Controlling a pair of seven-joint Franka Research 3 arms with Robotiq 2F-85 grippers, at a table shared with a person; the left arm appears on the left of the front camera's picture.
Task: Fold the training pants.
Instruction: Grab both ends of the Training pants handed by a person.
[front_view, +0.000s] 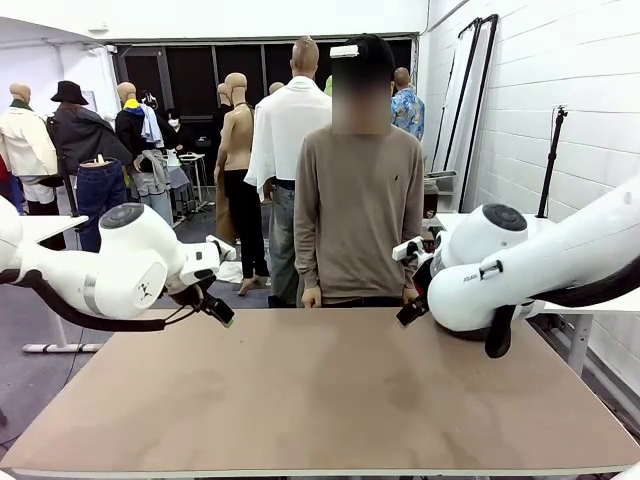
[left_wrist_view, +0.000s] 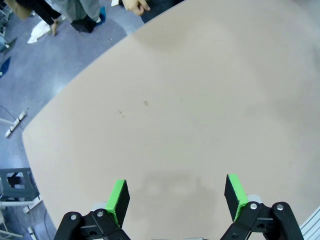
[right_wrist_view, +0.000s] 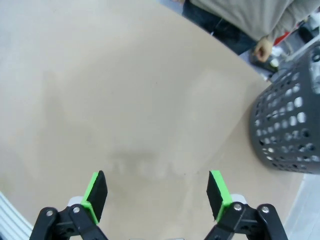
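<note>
The training pants are out of view. My left gripper (left_wrist_view: 175, 192) hangs open above the tan tabletop (left_wrist_view: 190, 100), with nothing between its green pads (left_wrist_view: 118, 197). My right gripper (right_wrist_view: 157, 192) is open too, above the same bare surface, and its green pads (right_wrist_view: 96, 194) hold nothing. In the front view the left arm (front_view: 130, 265) comes in from the left and the right arm (front_view: 500, 270) from the right, both raised near the table's far edge.
A person in a brown sweater (front_view: 358, 205) stands at the far side of the table (front_view: 320, 390), hands (front_view: 310, 297) down at its edge. A dark grey perforated basket (right_wrist_view: 290, 125) stands on the table near my right gripper.
</note>
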